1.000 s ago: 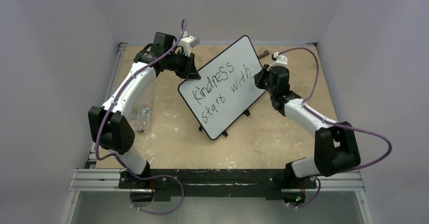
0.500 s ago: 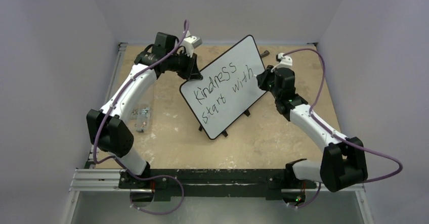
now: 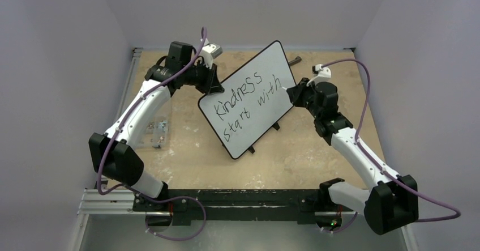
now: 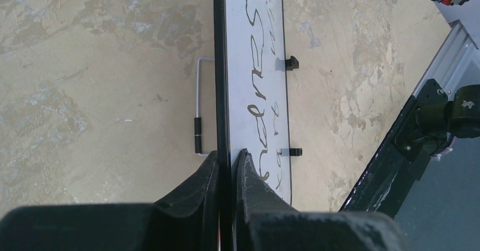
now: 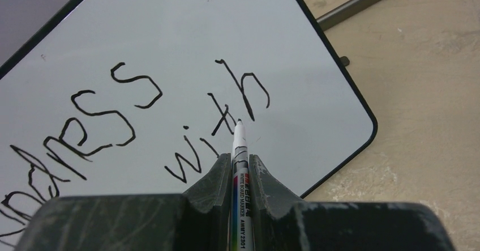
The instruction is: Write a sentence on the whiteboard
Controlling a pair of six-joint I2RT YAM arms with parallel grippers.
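Tan tabletop (image 3: 294, 154), whiteboard (image 3: 257, 127) propped mid-table: left gripper (image 4: 229, 156) pinches its edge, right gripper (image 5: 240, 159) clamps the marker (image 5: 239, 140). Mid-writing, the sentence (image 3: 243, 101) ends at "with"; the next word probably needs bare board.

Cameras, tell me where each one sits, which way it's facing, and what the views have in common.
Top external: above and behind the arm bases, looking down at the table; both arms show, with the whiteboard between them.
Left wrist: behind the left end effector, looking along the whiteboard's edge, which its fingers clamp.
Right wrist: behind the right end effector, facing the board's front; its fingers hold a marker near "with".
Shared: all three show the handwritten sentence.
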